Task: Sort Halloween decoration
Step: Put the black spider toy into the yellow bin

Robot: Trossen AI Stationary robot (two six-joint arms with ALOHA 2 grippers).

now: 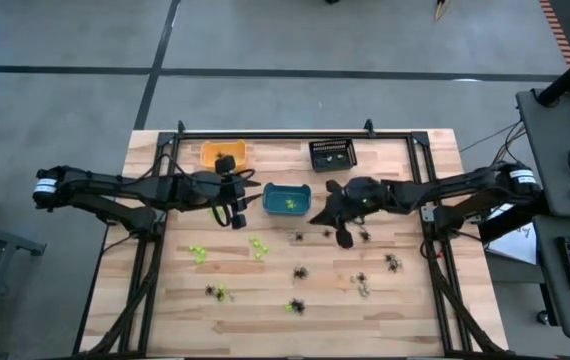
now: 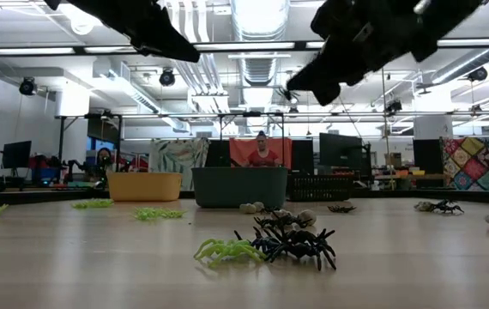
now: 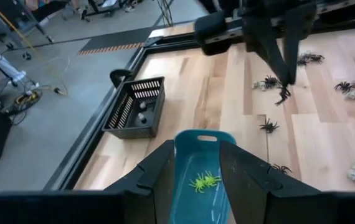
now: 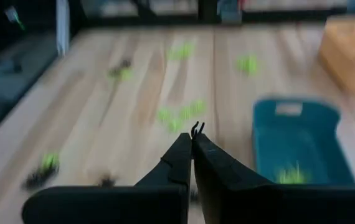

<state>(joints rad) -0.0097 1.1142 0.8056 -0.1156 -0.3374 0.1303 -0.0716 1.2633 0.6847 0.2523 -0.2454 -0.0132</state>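
So the spiders (image 1: 299, 272) are mostly scattered over the near half of the table (image 1: 165, 300), roughly 4 to 8 o'clock from the teal bin (image 1: 286, 199): lime ones (image 1: 257, 245) toward 7, black ones (image 1: 393, 263) more toward 4 and 5. We can spot one lime spider (image 3: 205, 181) already lying inside the teal bin, and a few pale bits in the black bin (image 1: 332, 154) at about 1 o'clock. The orange bin (image 1: 223, 154) sits at 10 o'clock.

Right gripper (image 1: 344, 236) hangs above the table just at 4 o'clock of the teal bin, fingers pressed together with a tiny black spider (image 4: 197, 129) pinched at the tips. Left gripper (image 1: 240, 218) hovers right at the teal bin's 9 o'clock edge, fingers spread, and we don't see anything in them.
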